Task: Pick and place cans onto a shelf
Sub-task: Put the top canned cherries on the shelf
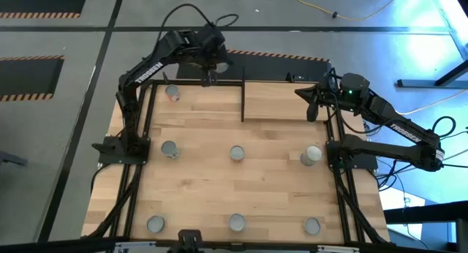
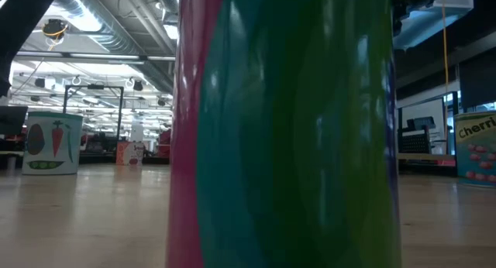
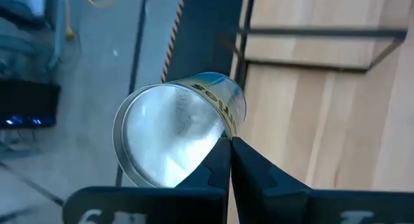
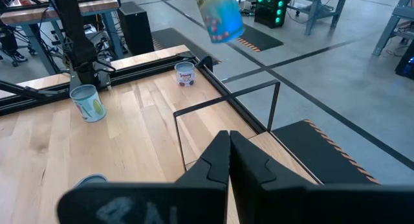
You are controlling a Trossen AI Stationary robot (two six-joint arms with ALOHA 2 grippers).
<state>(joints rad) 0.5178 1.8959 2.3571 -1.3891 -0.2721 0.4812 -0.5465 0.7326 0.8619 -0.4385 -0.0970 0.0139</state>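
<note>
My left gripper (image 1: 208, 77) hangs high over the table's far edge, left of the shelf, shut on a can (image 3: 174, 133). That can has a blue label, and its silvery round end faces the left wrist camera. The right wrist view shows the same can (image 4: 220, 17) in the air, tilted. The shelf (image 1: 285, 99) is a light wood board with a thin black panel (image 1: 243, 101) at its left end, lying at the table's far right. My right gripper (image 1: 313, 107) waits shut above the shelf's right end. Several other cans stand upright on the table. My left gripper meets the can at the rim of its silvery round end (image 3: 218, 138), where the two shut fingertips come together. I cannot tell whether one finger reaches inside. The fingers slant downward. The can is lifted clear of the table and tilted, sticking out to one side of the fingertips.
Cans stand at the far left (image 1: 172, 92), across the middle (image 1: 170, 148) (image 1: 237, 152) (image 1: 311, 155) and along the near edge (image 1: 155, 224) (image 1: 237, 222) (image 1: 312, 225). The middle near-edge can fills the low view (image 2: 287, 128). A black frame rail (image 1: 197, 82) runs along the far edge.
</note>
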